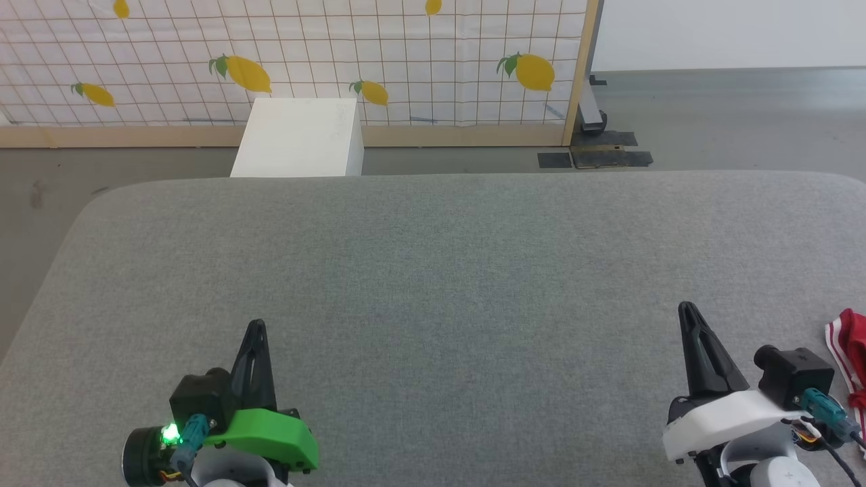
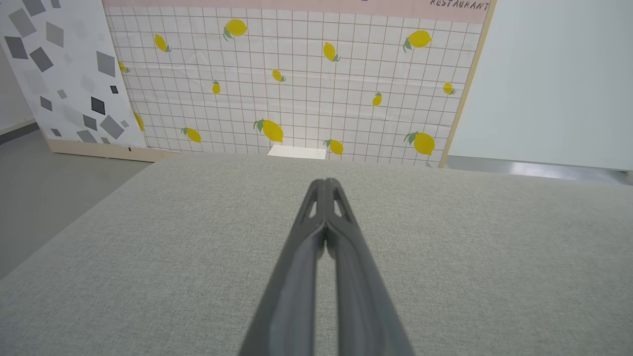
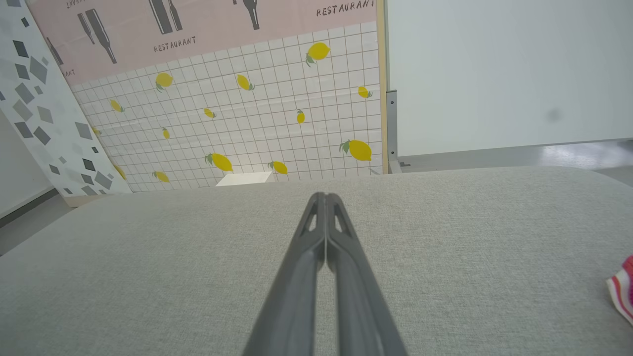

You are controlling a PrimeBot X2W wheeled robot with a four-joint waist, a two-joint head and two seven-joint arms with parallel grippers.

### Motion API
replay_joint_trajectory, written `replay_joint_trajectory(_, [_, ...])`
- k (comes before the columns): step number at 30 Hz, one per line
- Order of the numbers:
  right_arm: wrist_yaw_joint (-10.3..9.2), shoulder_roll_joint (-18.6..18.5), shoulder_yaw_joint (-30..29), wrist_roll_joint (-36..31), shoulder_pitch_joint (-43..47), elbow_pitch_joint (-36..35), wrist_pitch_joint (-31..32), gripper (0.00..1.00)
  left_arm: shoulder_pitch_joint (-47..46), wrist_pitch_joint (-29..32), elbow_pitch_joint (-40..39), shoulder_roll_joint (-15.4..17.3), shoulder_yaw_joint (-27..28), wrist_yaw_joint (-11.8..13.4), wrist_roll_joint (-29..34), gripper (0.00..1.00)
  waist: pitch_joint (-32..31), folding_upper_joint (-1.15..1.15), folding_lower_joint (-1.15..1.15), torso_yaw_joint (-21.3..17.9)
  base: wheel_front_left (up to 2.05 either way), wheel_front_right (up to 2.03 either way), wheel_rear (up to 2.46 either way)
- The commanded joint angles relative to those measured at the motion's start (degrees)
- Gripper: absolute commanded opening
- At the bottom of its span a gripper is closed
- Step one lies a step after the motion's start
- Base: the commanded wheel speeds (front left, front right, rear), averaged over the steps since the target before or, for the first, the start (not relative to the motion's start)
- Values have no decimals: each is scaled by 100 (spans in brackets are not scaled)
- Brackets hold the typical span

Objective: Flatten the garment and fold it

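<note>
Left gripper [image 1: 257,325] and right gripper [image 1: 687,306] hover, jaws clenched empty; flattening looks unstarted, so next reach right for the garment [image 1: 854,341].

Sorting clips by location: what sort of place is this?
Probably a staged test room, not a real home: a printed lemon-tile backdrop on a wooden frame, a "RESTAURANT" poster, and a grey padded table.

Staged lab set: printed lemon-tile backdrop panel [image 1: 406,67], bare grey floor [image 1: 731,115].
</note>
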Motion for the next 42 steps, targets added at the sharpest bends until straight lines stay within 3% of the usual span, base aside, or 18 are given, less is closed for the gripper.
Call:
replay_joint_trajectory(1, [-2,3,12,-69,36,-53,32,0,1,22,-37,-32,32,-38,48,0,2,0,0,2,0,0,0])
replay_joint_trajectory(42, [-5,7,86,-512,89,-457,421,0,3,487,-271,-95,245,-250,441,0,61,0,0,48,0,0,0])
